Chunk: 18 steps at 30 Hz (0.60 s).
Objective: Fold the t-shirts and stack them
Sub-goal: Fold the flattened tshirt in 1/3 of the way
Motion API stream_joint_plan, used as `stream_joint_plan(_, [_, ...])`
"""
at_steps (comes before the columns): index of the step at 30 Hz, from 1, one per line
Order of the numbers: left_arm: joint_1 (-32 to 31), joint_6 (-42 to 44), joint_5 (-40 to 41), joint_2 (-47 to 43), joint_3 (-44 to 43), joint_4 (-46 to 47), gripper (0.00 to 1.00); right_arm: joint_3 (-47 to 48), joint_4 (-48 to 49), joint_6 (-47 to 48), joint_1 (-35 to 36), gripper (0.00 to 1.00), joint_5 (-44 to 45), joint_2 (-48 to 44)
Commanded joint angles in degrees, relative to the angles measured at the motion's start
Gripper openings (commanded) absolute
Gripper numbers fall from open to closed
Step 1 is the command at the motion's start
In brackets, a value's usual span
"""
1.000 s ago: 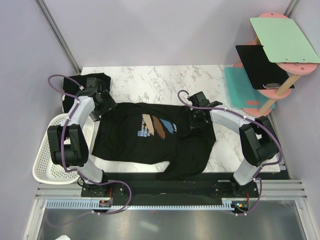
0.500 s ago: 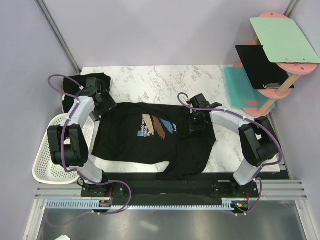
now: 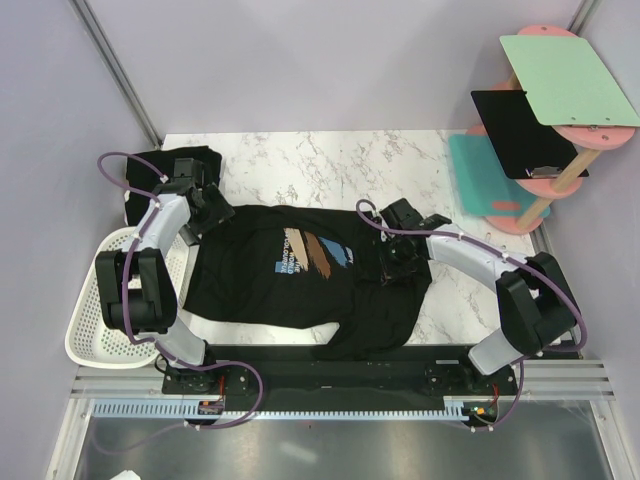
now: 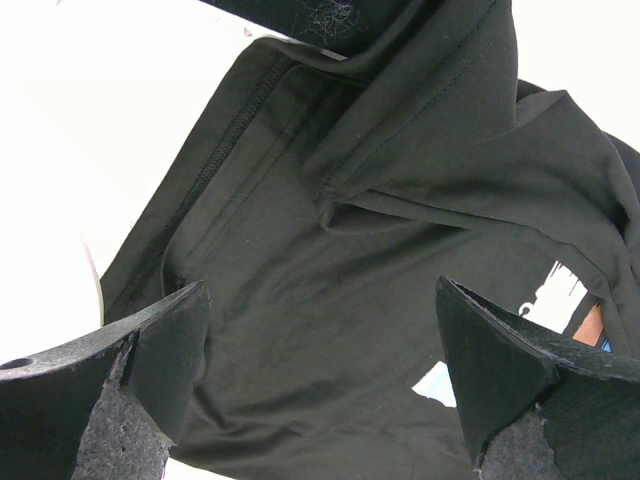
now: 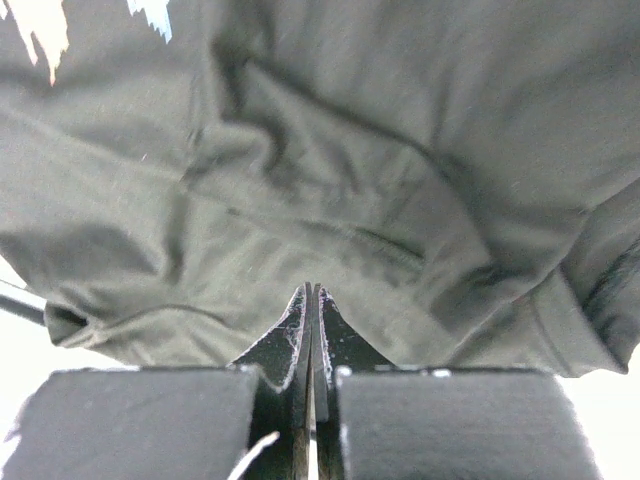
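Note:
A black t-shirt with a blue, brown and white chest print lies spread on the marble table. My left gripper hovers open over its upper left corner; in the left wrist view the left gripper straddles wrinkled black cloth with nothing between the fingers. My right gripper is shut above the shirt's right side; in the right wrist view the right gripper has its tips pressed together over the cloth. A second black t-shirt lies folded flat at the back left corner.
A white basket sits off the table's left edge. At the right stands a pink rack with a green board, a rigid black panel and a teal mat.
My right gripper has slid toward the near edge over the shirt, its elbow swinging out to the right. The left arm has stayed put.

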State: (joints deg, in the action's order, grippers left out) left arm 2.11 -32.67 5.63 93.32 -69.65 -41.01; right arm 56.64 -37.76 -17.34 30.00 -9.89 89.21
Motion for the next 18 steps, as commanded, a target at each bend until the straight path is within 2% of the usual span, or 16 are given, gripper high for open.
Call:
stream_joint_plan(1, [-0.2,1.4,-0.4,-1.9,-0.5,0.1,1.0,-0.3,-1.0,-0.3,0.7,0.0,0.0,-2.5])
stream_joint_plan(8, [-1.4,2.3,-1.1,-0.9,-3.6,0.8,1.0,6.9,5.4,-0.2,-1.0,0.0,8.8,-0.4])
stream_joint_plan(15, [-7.3,3.1,-0.5,3.1,-8.5,0.8,0.98,13.2,13.1,-0.9,-6.4,0.0,11.0,11.0])
stream_joint_plan(18, [-9.9,3.6,0.4,5.2,-10.9,1.1,0.95,16.1,14.4,-1.1,-7.6,0.0,11.1,16.6])
